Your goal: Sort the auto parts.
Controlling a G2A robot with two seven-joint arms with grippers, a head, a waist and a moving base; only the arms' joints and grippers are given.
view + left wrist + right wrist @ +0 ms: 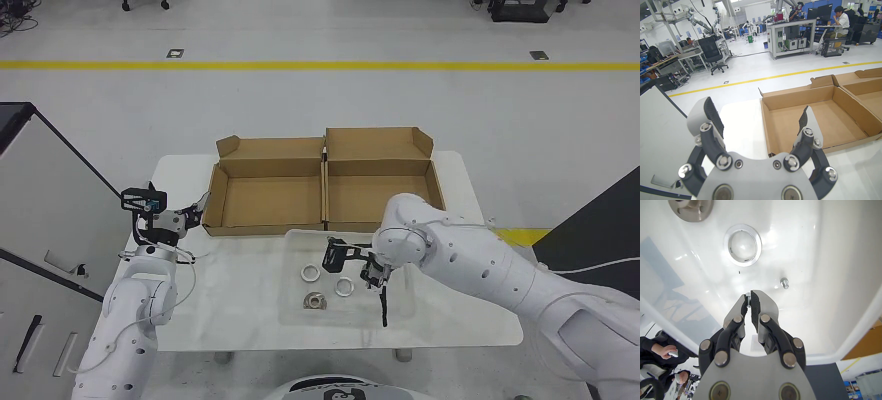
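My right end effector (749,294) is pinched narrow on a small bolt (748,301). The threaded shank is caught near the tips of the ribbed pads, low over the floor of the white tray (819,285). I hold it at the tips because the part is tiny and the floor slick; a deeper bite would likely press my pads against the tray.

Just beside it in the tray lies a second bolt (784,283), apart from my pads, so the pinch takes one part alone. Farther across the tray a metal ring (758,246) lies flat, and past that sits a flanged hub (691,209). I judge the loose parts are pooled here so each can be lifted out by kind.

Beyond the tray, on the counter (240,310), the left box (265,200) and the right box (380,195) stand open side by side, seemingly as sorting bins. My left end effector (759,110) hangs spread wide, holding nothing, by the left box's near corner. It is apart from the tray, I take it to leave my right arm room.
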